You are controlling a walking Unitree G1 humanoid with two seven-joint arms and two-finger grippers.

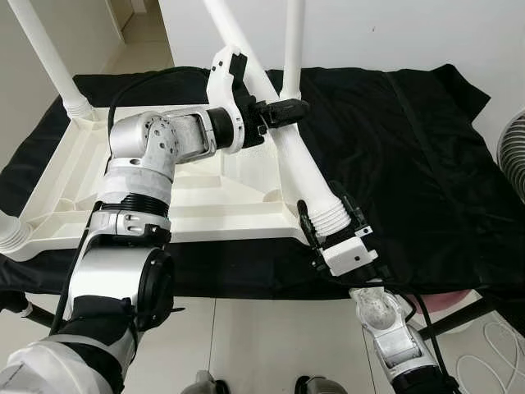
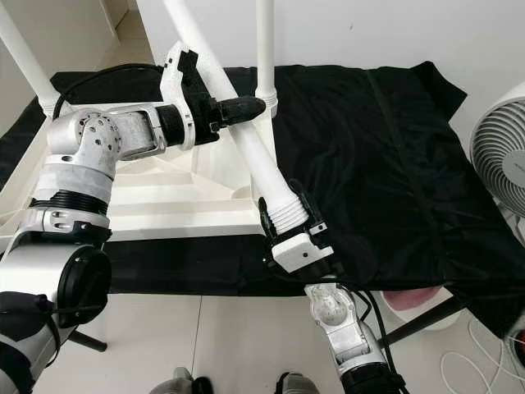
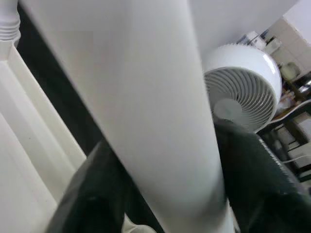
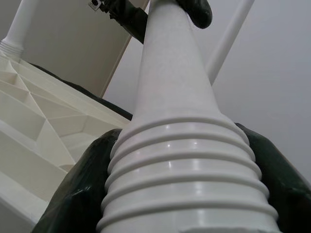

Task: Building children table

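Left eye view: the right gripper (image 1: 330, 220) is closed around the ribbed threaded end of a loose white table leg (image 1: 283, 139), just past the near right corner of the upturned white tabletop (image 1: 197, 205). Higher on the same leg, the left gripper (image 1: 283, 111) clamps the smooth shaft. The tabletop lies on a black cloth (image 1: 410, 164), which stretches bare to the right. A white fan (image 2: 500, 164) stands beyond the cloth's right edge.
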